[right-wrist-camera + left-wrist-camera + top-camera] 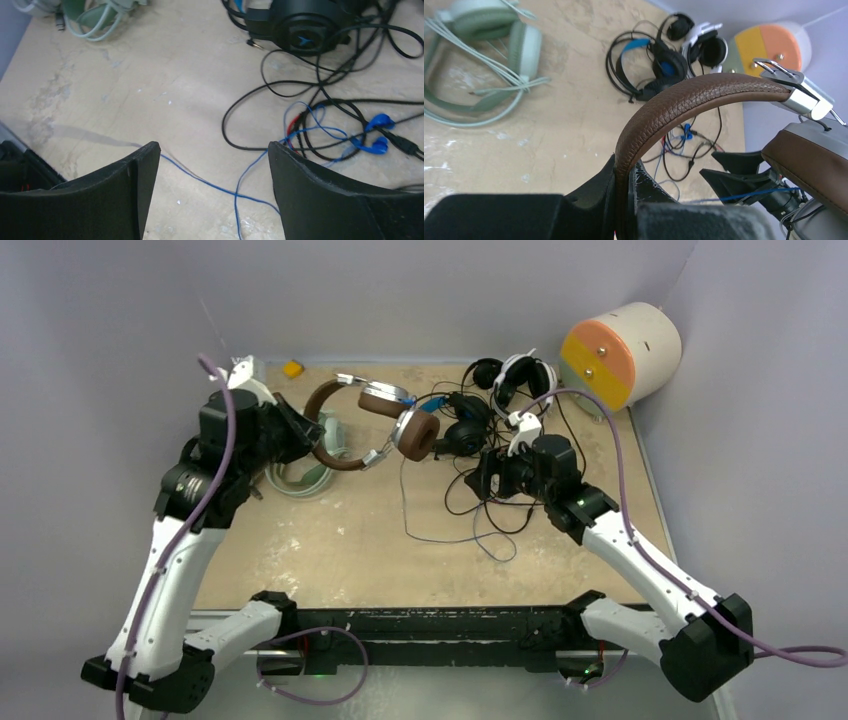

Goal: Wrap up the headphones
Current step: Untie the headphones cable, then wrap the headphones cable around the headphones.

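Brown headphones hang over the table, left of centre, headband clamped in my left gripper: stiff, safe hold, I judge. My right gripper gapes empty over a thin blue cable: limp, snag-prone.

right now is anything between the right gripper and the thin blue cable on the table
Nothing visible. The right gripper is open above the table, and the thin blue cable runs bare across the gap between its fingers. The tangle of black cables meets it only off to one side.
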`<state>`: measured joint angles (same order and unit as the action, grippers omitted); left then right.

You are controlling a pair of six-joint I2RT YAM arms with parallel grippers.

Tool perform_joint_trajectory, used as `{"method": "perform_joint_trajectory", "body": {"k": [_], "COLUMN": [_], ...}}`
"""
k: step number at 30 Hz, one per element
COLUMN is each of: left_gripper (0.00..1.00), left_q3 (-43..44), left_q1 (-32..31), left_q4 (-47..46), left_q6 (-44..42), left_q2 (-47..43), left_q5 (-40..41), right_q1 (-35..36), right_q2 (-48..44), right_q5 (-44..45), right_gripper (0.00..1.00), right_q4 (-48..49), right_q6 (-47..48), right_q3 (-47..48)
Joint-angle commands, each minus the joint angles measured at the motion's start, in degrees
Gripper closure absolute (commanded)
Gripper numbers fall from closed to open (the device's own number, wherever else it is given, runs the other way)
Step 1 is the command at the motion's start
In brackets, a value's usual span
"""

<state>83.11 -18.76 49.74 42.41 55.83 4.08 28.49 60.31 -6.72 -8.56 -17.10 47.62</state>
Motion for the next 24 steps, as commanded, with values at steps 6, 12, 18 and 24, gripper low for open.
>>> {"method": "perform_joint_trajectory", "body": {"k": [6, 12, 18, 24], "left_gripper": [1.00, 1.00, 1.00, 1.00], "left_q3": [-1.2, -1.1, 0.2, 5.2], "left_q1": [0.3, 0.7, 1.5, 1.6], "left_q4": [-8.7, -5.3, -3.0, 4.4], "left_q6": [1.7, 2.3, 3.0, 3.9], "left_q2": [6.8, 14.5, 20.0, 23.5], "left_q5": [-15.2, -19.7, -23.1, -19.0], "right_q1": [0.1, 0.1, 0.1, 0.1], "right_q2": [-1.8, -2.7, -2.5, 1.6], "right_q5": [-6.9, -1.7, -1.4, -2.3], "right_gripper": [0.15, 0.15, 0.15, 0.15], "right_q4": [24.1, 27.9, 31.1, 34.1], "right_q6": [2.1, 0.1, 0.5, 1.9], "right_q3": [-8.6, -12.6, -15.5, -15.7]}}
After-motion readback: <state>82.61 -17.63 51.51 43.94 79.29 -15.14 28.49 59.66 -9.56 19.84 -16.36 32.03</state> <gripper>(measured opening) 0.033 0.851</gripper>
